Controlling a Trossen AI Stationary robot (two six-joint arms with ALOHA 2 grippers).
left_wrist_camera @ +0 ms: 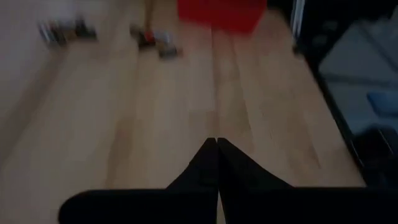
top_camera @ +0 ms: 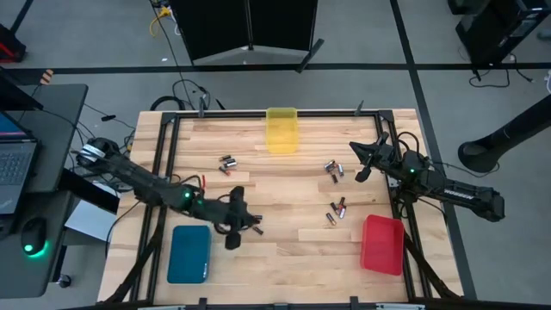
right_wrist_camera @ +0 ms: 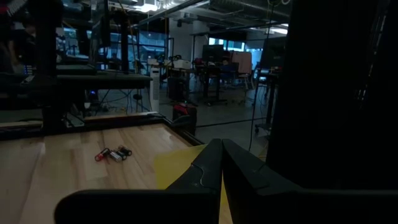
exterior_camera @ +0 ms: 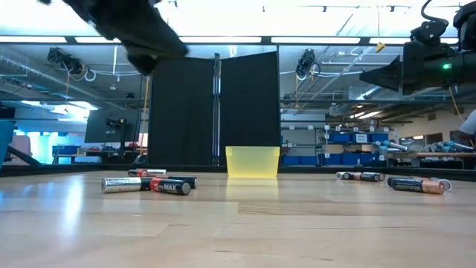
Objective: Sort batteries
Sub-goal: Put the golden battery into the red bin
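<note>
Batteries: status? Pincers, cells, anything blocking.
Left pincer shut, empty, above loose batteries near teal tray. Right pincer shut, empty, raised near yellow tray. Batteries loose in clusters on table; none seen in trays. Nothing blocking.

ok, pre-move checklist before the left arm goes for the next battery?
1. Left gripper empty: ok, fingers shut tip to tip, nothing between them.
2. Left gripper ready to pick: not ok, must open first.
3. Right gripper out of the way: ok, shut and empty, raised near the table's far right.
4. Targets visible: ok, batteries lie loose on the table, with more to the right.
5. Trays in place: ok, yellow tray, teal tray, red tray all on the table.
6. Which tray takes which type: cannot tell.
</note>
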